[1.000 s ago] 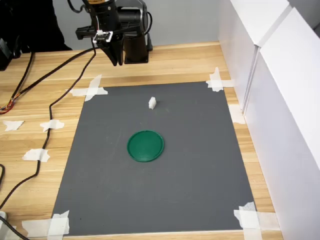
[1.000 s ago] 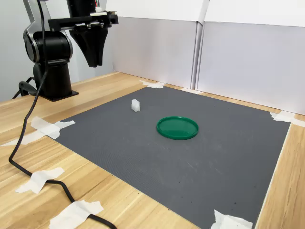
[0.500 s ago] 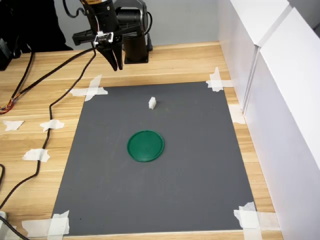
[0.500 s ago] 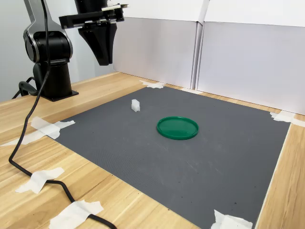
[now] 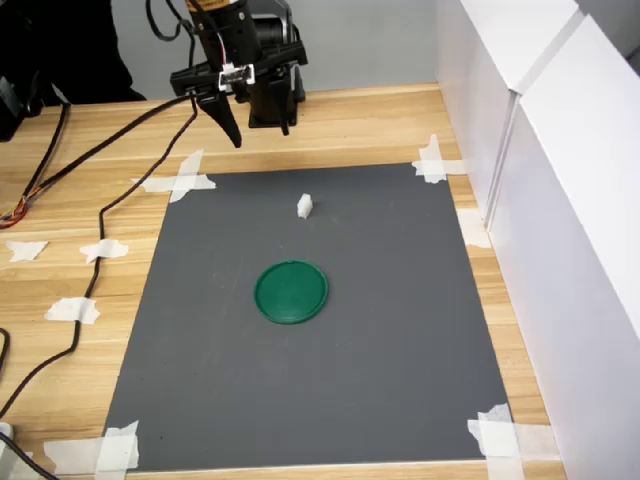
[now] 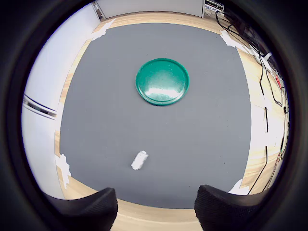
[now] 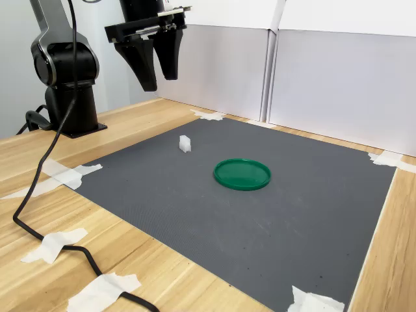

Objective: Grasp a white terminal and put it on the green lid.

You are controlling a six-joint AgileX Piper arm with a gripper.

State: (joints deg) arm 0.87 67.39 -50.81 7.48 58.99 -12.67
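Lying flat on the wooden table is a big dark grey mat, and it is held down at its corners by bits of white tape. White walls are seen along the first exterior view's right. High up over the far edge of the mat, the black gripper is held in the air, and nothing is touched by it. Its two fingers are spread wide apart with nothing between them, as is seen in both exterior views and the wrist view. A black cable is draped across the wood at the first exterior view's left. Near the middle of the mat the round green lid is laid flat, with nothing on it. The tiny white terminal is seen on the mat between the lid and the gripper, well apart from both.
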